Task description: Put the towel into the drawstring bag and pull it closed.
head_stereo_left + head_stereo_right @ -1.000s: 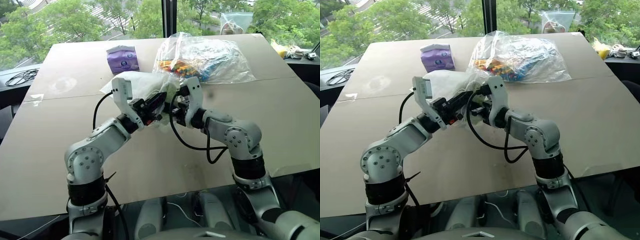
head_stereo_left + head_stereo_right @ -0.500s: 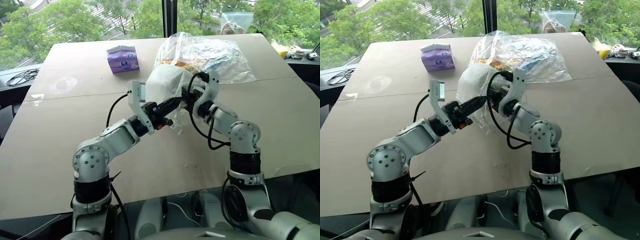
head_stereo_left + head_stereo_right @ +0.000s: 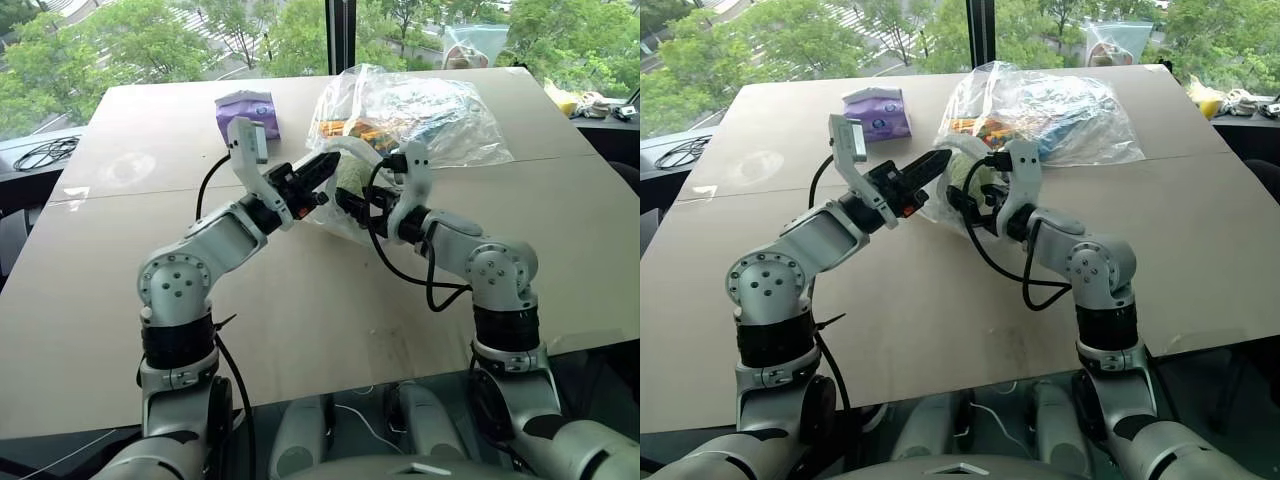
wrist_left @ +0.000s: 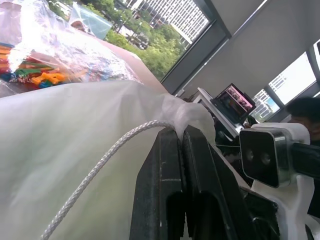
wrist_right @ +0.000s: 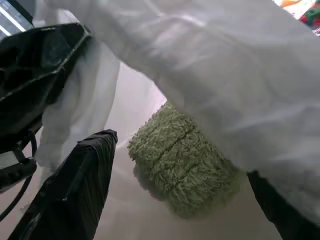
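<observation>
A broad tan surface (image 3: 120, 300) stands before windows with green trees beyond. Above its middle, the left claw (image 3: 322, 166) is clamped shut on the gathered neck of the drawstring bag (image 3: 340, 205), lifting the white pouch so that it hangs just beside and below the fingertips; in the left wrist view a thin white cord (image 4: 95, 172) runs from the pinched fabric down across the white cloth, away from the black fingers (image 4: 167, 190). The right claw (image 3: 352, 203) stands directly opposite the left one, close under it, with its jaws spread wide and holding nothing. In the right wrist view the towel (image 5: 182, 160), green and fluffy, sits between that claw's two fingers (image 5: 75, 190) without touching either, under a fold of white bag cloth; whether it lies fully inside the bag I cannot tell. In the head views a green patch shows through the pouch just ahead of the right claw. Beyond both claws lies a clear plastic bag of colourful sticks (image 3: 420, 110), touching the far side of the pouch. A purple tissue pack (image 3: 246, 108) rests past the left claw, well apart from the bag.
</observation>
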Robot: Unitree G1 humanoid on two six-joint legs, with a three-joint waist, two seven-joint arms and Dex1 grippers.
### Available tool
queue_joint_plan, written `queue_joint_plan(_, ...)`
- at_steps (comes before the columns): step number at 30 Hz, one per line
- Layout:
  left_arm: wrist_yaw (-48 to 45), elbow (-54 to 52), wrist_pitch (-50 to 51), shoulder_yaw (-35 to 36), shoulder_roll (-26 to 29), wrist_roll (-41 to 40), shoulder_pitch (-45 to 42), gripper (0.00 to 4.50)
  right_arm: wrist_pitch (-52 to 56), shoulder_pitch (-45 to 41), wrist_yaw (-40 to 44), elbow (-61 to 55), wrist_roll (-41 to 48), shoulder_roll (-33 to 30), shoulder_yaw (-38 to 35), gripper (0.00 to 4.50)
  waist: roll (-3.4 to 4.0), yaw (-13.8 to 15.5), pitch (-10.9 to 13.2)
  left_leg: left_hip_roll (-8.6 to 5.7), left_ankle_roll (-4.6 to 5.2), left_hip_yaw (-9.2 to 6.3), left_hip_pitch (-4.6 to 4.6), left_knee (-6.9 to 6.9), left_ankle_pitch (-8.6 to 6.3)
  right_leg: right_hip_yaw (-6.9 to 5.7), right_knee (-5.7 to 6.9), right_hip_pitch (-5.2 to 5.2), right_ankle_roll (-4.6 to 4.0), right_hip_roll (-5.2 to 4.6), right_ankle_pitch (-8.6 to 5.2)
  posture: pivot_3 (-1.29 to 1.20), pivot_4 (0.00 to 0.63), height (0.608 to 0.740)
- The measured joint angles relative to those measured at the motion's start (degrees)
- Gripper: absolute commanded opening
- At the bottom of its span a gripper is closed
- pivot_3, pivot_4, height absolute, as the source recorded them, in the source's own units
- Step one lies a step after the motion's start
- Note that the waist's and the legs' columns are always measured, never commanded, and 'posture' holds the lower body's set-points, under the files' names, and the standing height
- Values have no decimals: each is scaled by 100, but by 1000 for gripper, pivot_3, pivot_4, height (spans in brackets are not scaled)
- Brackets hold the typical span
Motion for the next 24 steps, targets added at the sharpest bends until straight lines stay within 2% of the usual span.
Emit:
queue_joint_plan(2, -21, 0, -1, 20, 2, 6, 0, 0, 138, 181, 573, -543, 524, -515, -185, 4159, -1, 17, 0, -1, 1, 1, 0, -1, -1, 0, -3, 1, 0, -2, -1, 0, 150, 740)
queue_joint_plan(5, -57, 1, -1, 12, -6, 41, 0, 0, 183, 363, 935, -915, 950, -789, -359, 4159, -1, -1, 0, 0, 1, 3, 3, 0, -1, 1, -3, 1, 0, 0, -1, 0, 150, 740)
queue_joint_plan(10, -159, 1, -1, -98, -85, 123, 0, 0, -72, 434, 977, -995, 1364, -547, -499, 4159, -1, -28, 1, 5, 0, -3, 10, 0, 0, 0, 4, 1, -2, 9, -1, 0, 150, 740)
queue_joint_plan(17, -222, 1, 0, -214, -235, 235, -46, 0, -493, 430, 1027, -1155, 1416, -267, -20, 4159, -1, -15, 1, 0, 0, 4, 4, 1, 0, 6, -1, 1, 0, 1, -1, 0, 150, 740)
queue_joint_plan(20, -299, 6, 0, -217, -271, 300, -69, 0, -860, 389, 1023, -1134, 1571, 6, -114, 4159, -1, -7, 1, 0, 1, 2, 4, 1, 0, 4, -1, 1, 3, 2, 1, 0, 150, 740)
queue_joint_plan(22, -321, 35, -2, -213, -277, 336, -101, 0, -1094, 243, 973, -1101, 1650, -70, -351, 4159, -1, 12, 1, 0, 1, 1, 4, 5, 0, 2, 0, 4, 0, 1, 0, 0, 150, 740)
queue_joint_plan(24, -329, 110, -8, -201, -289, 344, -123, 0, -1254, 244, 1075, -1064, 1648, -683, -714, 4159, -1, 64, 1, -5, 1, 1, 4, 10, 0, 0, -1, 7, -1, -6, -1, 0, 150, 740)
